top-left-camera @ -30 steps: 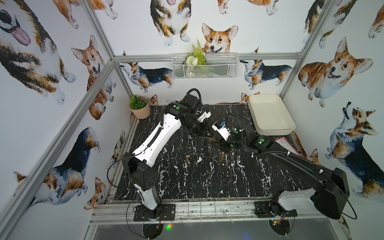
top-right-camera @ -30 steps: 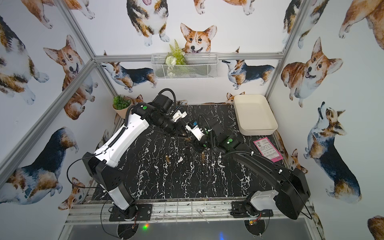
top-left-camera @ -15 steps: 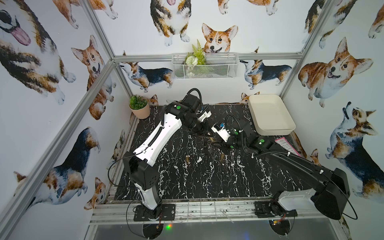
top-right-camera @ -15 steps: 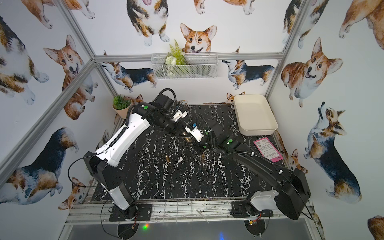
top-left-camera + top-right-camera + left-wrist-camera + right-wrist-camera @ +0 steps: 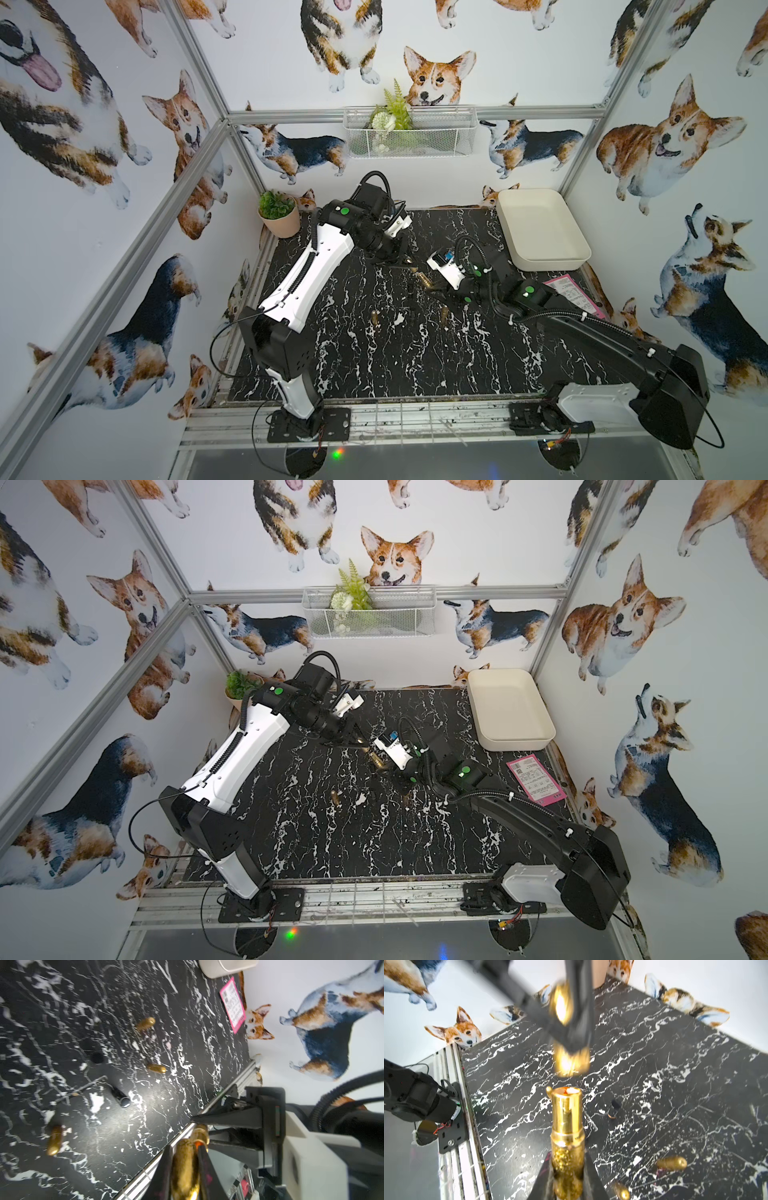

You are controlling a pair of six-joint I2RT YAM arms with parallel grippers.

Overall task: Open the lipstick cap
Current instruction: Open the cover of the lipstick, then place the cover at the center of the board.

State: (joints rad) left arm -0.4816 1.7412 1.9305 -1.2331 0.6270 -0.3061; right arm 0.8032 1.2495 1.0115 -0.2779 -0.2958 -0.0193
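Rail [image 5: 395, 417] nearest, aluminium, both arm bases [image 5: 307, 424] bolted on. Beyond it, loose gold pieces [image 5: 375, 318] and black tubes [image 5: 121, 1097] lay scattered on black marble tabletop [image 5: 374, 374], clear of arms. Mid-table: right gripper [image 5: 567, 1157] clenched on lipstick body [image 5: 566, 1142], shiny inner tube [image 5: 565, 1109] bared; left gripper [image 5: 184, 1148] clamped on cap [image 5: 185, 1167], cap off, narrow gap between them. Left fingers [image 5: 579, 1012] hid part of cap in right wrist view, blurred. At right sat pink card [image 5: 573, 291]; farther back, white tray [image 5: 540, 228], potted plant [image 5: 278, 214]. Wire basket [image 5: 409, 133] hung on corgi-papered back wall.
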